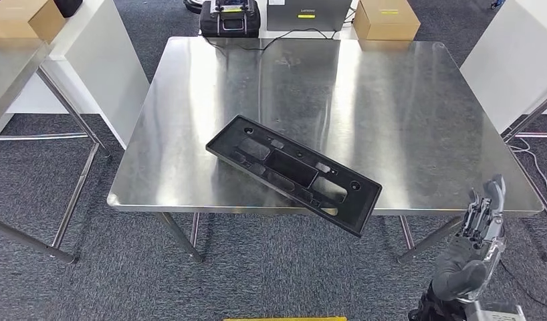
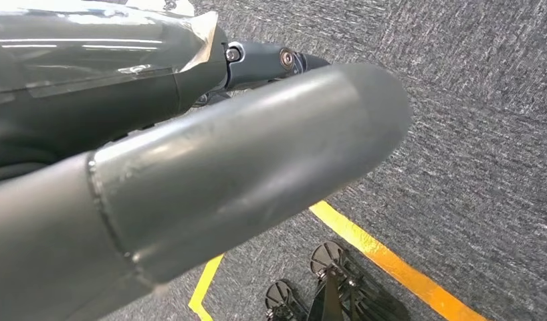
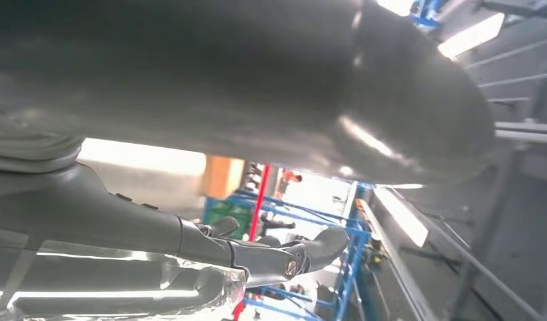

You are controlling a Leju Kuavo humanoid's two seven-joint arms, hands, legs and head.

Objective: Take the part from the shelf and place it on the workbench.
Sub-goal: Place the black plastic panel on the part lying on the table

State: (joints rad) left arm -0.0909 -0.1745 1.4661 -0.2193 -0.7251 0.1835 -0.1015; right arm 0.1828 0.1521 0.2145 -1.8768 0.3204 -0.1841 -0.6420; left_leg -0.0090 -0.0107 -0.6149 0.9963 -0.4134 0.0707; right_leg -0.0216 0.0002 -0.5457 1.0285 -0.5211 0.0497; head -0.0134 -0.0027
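Note:
The part (image 1: 294,174) is a long black plastic frame with several cut-outs. It lies slantwise on the steel workbench (image 1: 404,107), and its near right end juts past the front edge. No hand touches it. My right hand (image 1: 481,221) is raised below and to the left of the bench's front right corner, fingers pointing up and holding nothing. In the right wrist view its dark fingers (image 3: 271,254) stretch out bare under the thick thumb. My left hand (image 2: 244,167) hangs over the grey carpet, its dark fingers (image 2: 271,60) straight, with nothing in it.
Beyond the bench's far edge stand a black case (image 1: 229,19), a laptop (image 1: 307,13) and a cardboard box (image 1: 386,20). White panels flank the bench, and another steel table (image 1: 13,73) with a box stands at left. A yellow floor line (image 2: 391,261) runs near my feet.

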